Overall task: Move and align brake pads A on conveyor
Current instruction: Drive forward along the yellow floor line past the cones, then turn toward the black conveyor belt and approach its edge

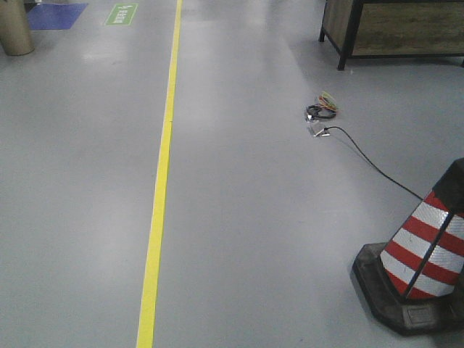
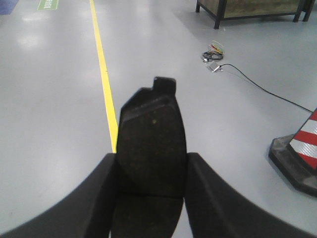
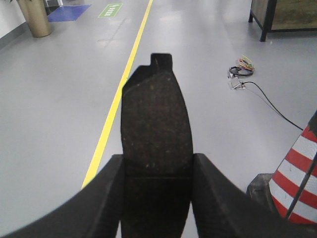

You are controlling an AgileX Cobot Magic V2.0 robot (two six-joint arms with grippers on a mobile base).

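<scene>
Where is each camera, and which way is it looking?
Front camera: on the robot's front, looking down at floor, yellow line and striped cone; no robot parts.
Left wrist: looks past the left gripper, shut on a brake pad.
Right wrist: likewise, right gripper shut on a second brake pad.
All share the yellow line, striped cone and coiled cable.

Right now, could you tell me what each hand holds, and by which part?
Left hand: brake pad, by its lower end. Right hand: second brake pad, likewise.
</scene>
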